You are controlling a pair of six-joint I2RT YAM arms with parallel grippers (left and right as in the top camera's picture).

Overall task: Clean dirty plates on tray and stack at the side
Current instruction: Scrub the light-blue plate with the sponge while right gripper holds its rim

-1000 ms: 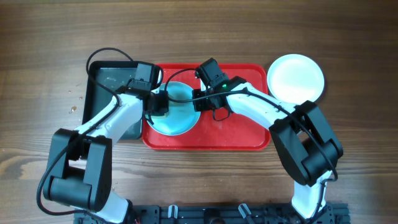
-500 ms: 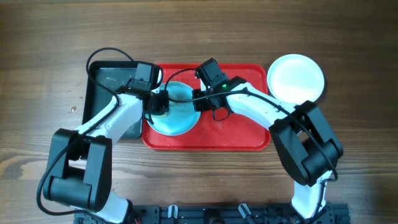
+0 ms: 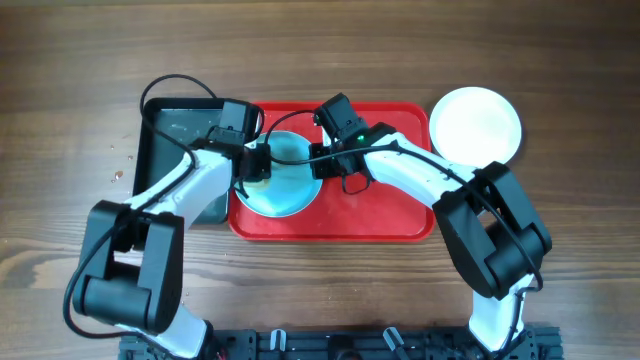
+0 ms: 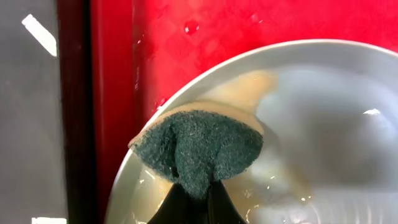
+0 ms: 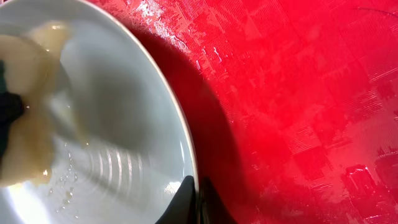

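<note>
A pale turquoise plate (image 3: 283, 183) lies at the left end of the red tray (image 3: 375, 205). My left gripper (image 3: 257, 166) is shut on a green sponge (image 4: 200, 147) with a yellowish backing, pressed onto the plate's (image 4: 323, 130) left inner rim, where wet yellowish smears show. My right gripper (image 3: 318, 163) is shut on the plate's right rim (image 5: 189, 155), one finger inside and one outside. In the right wrist view the right gripper (image 5: 199, 190) sits at the bottom edge and the sponge (image 5: 9, 118) at the far left. A white plate (image 3: 477, 125) rests on the table right of the tray.
A black tray (image 3: 172, 125) lies directly left of the red tray, partly under my left arm. The wooden table (image 3: 80, 60) surrounds both trays. The red tray's right half (image 5: 298, 93) is wet and bare.
My left gripper's jaws have closed on the sponge at the plate's left rim, and the left arm's elbow has shifted slightly. The right arm and plate have stayed put.
</note>
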